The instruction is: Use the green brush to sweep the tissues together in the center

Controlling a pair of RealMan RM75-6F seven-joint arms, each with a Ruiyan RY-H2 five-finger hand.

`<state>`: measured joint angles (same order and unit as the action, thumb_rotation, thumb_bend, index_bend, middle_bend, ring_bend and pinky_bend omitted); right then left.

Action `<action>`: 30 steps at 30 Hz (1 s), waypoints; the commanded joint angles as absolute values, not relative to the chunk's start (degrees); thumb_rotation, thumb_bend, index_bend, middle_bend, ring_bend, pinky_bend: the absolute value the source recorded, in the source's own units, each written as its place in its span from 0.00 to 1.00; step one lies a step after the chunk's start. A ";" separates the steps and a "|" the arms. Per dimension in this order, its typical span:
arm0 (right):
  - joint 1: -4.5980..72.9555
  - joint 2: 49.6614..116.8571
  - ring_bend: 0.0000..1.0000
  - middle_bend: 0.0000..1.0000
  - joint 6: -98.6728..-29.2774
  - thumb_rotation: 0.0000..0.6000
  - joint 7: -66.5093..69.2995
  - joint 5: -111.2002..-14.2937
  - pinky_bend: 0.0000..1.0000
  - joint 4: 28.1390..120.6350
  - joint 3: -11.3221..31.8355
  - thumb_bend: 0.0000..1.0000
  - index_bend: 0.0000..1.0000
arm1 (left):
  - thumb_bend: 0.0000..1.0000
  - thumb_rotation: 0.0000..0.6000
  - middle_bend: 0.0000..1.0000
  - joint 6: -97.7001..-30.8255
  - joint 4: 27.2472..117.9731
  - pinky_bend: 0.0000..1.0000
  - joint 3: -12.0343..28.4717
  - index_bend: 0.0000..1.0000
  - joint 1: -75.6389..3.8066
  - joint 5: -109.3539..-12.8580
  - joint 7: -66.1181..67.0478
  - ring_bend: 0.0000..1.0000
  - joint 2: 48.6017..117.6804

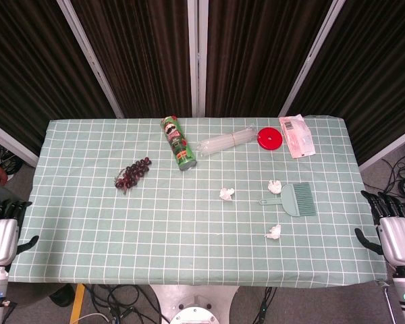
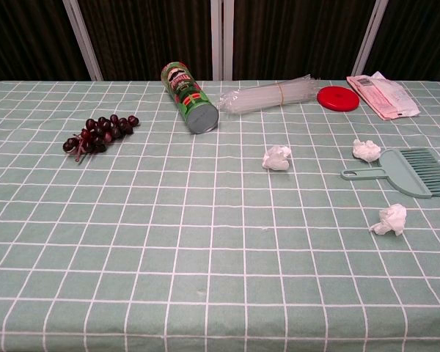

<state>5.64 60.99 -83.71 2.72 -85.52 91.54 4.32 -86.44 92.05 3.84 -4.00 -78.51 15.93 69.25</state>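
The green brush [image 1: 296,198] [image 2: 410,171] lies flat on the right part of the checked tablecloth [image 1: 155,223], handle pointing left. Three crumpled white tissues lie around it: one [image 1: 227,194] [image 2: 277,158] left of the handle, one [image 1: 275,185] [image 2: 366,149] just behind the handle, one [image 1: 275,232] [image 2: 390,220] in front of the brush. My left hand [image 1: 1,233] hangs off the table's left edge, fingers apart, holding nothing. My right hand [image 1: 393,229] hangs off the right edge, also empty with fingers spread. Neither hand shows in the chest view.
A green chip can [image 1: 179,143] [image 2: 188,97] lies on its side at the back centre. Beside it are a bundle of clear straws [image 1: 226,142] [image 2: 271,94], a red lid [image 1: 270,138] [image 2: 339,97] and a pink-white packet [image 1: 297,135] [image 2: 381,94]. Dark grapes [image 1: 133,173] [image 2: 99,133] lie left.
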 commanded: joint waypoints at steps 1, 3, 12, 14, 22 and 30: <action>5.48 61.41 0.10 0.17 -83.95 1.00 3.07 -85.32 0.11 91.22 4.42 0.21 0.10 | 0.12 1.00 0.24 -86.34 91.95 0.15 3.86 0.25 -4.03 -78.52 15.92 0.15 69.34; 5.38 61.70 0.10 0.17 -84.04 1.00 3.47 -85.20 0.11 91.02 4.43 0.21 0.10 | 0.13 1.00 0.24 -86.28 91.79 0.15 3.91 0.25 -4.07 -78.54 15.87 0.15 69.42; 6.21 62.25 0.10 0.18 -83.15 1.00 4.92 -86.89 0.11 90.53 3.96 0.21 0.10 | 0.13 1.00 0.24 -86.25 91.62 0.15 4.05 0.24 -4.28 -79.16 15.38 0.15 69.45; 7.65 62.47 0.10 0.19 -81.46 1.00 5.09 -87.83 0.11 90.48 3.98 0.21 0.10 | 0.13 1.00 0.24 -86.27 91.57 0.15 4.10 0.24 -4.30 -79.26 15.19 0.15 69.44; 18.21 68.23 0.10 0.30 -68.63 1.00 0.30 -86.99 0.12 87.97 6.81 0.23 0.20 | 0.12 1.00 0.24 -86.63 91.69 0.15 3.96 0.25 -3.94 -79.71 13.98 0.15 69.00; 25.43 80.28 0.10 0.34 -61.04 1.00 -7.37 -81.97 0.12 80.38 9.01 0.21 0.29 | 0.12 1.00 0.24 -86.22 91.17 0.15 3.69 0.25 -3.44 -79.10 12.63 0.15 69.20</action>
